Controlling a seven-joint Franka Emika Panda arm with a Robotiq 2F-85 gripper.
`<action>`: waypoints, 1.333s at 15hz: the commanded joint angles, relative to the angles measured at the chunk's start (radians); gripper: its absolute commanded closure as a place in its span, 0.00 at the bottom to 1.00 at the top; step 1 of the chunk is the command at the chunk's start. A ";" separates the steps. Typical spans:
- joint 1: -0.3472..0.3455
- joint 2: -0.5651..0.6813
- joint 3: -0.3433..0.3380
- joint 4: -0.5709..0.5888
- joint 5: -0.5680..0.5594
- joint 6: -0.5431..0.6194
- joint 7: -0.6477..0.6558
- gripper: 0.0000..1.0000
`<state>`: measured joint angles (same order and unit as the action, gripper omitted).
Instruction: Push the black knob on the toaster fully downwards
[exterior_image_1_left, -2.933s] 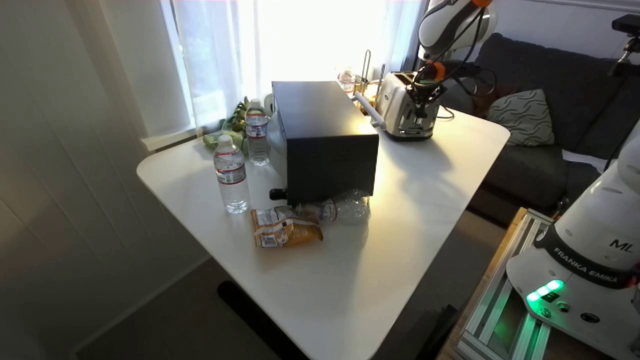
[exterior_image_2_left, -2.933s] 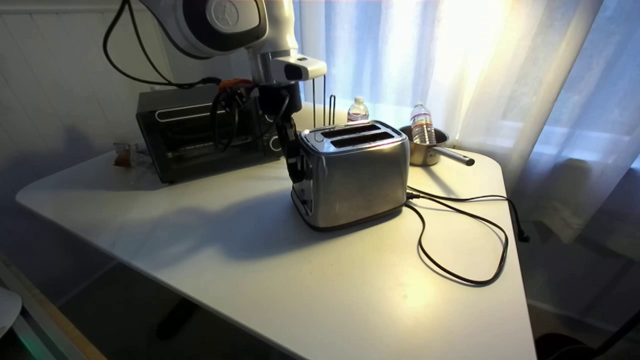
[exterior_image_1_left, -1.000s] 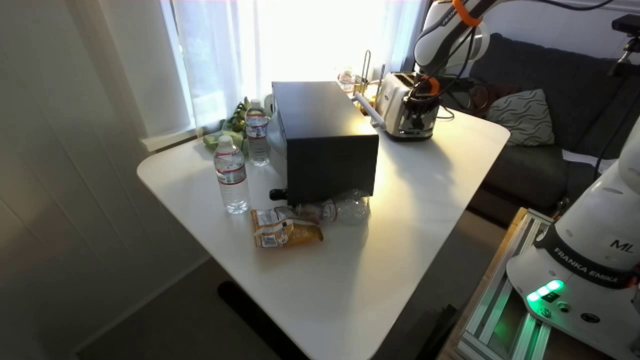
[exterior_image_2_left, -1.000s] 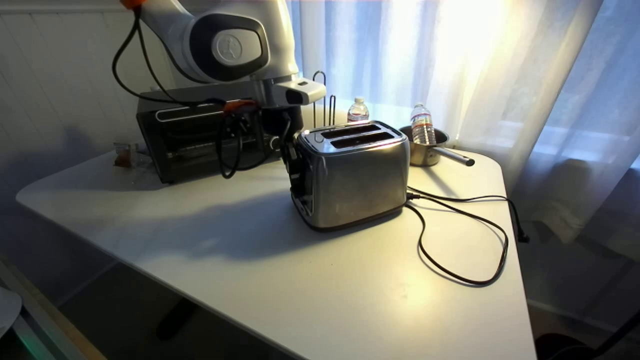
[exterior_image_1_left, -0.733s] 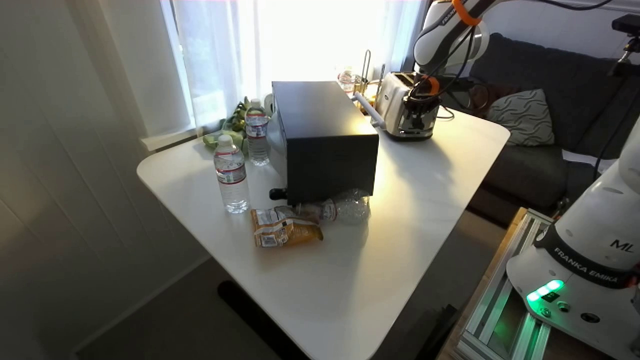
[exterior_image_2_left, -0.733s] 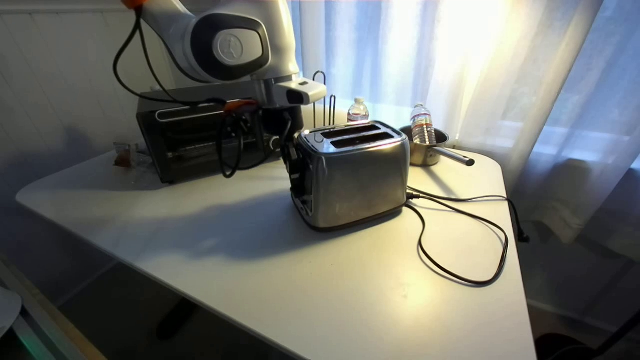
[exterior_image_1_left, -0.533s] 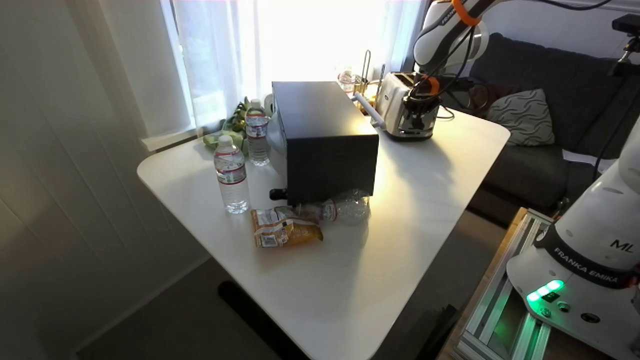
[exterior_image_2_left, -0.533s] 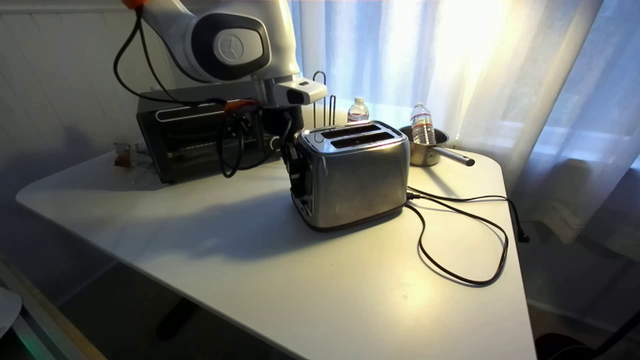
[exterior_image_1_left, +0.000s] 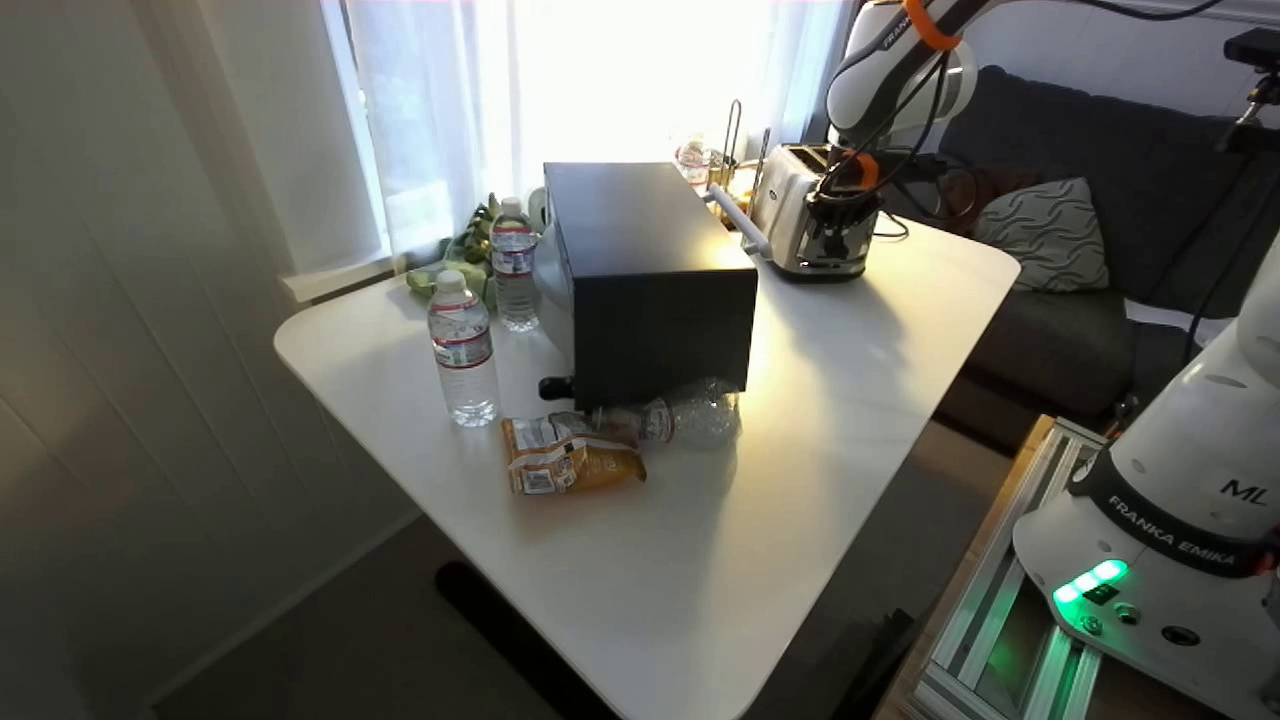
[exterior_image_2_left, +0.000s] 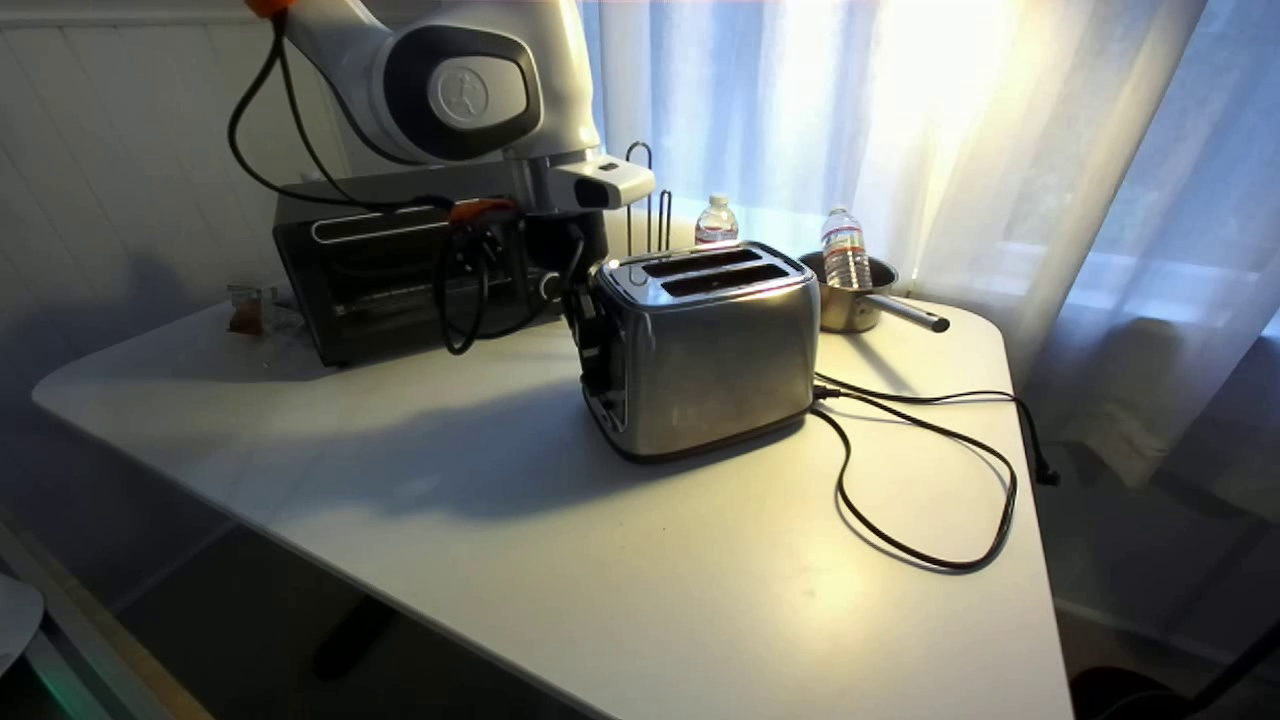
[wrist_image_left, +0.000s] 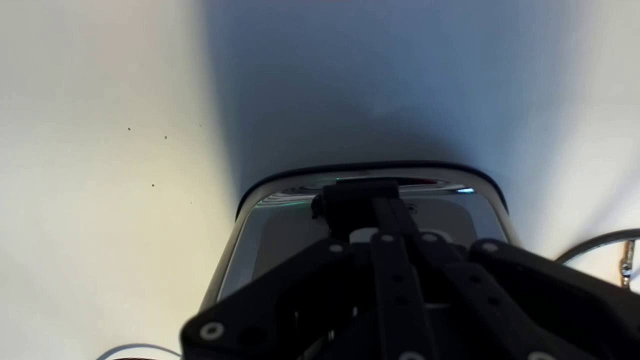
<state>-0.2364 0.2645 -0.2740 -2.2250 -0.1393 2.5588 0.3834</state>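
Observation:
The silver toaster stands upright on the white table, also in an exterior view. Its end face shows in the wrist view. My gripper is shut, its finger tips together in front of this end face. The gripper shows dark beside the toaster's end in an exterior view. A wide black bar at the tips, low on the end face, looks like the black knob. The tips overlap its right end and seem to touch it from above. The knob cannot be made out in the exterior views.
The large black box stands near the toaster, with a light handle toward it. A wire rack, a pan holding a bottle, and a loose black cord lie around the toaster.
Since about three seconds ago my gripper has moved down along the toaster's end face. Over the last second it has hardly moved. The toaster has stayed in place.

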 joint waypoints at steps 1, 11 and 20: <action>0.007 0.093 -0.012 0.011 0.037 0.052 0.006 1.00; 0.003 0.011 -0.013 -0.053 0.056 0.078 -0.009 1.00; 0.004 -0.109 -0.038 -0.146 0.058 0.145 -0.017 1.00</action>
<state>-0.2364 0.2128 -0.2901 -2.3017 -0.0885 2.6634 0.3838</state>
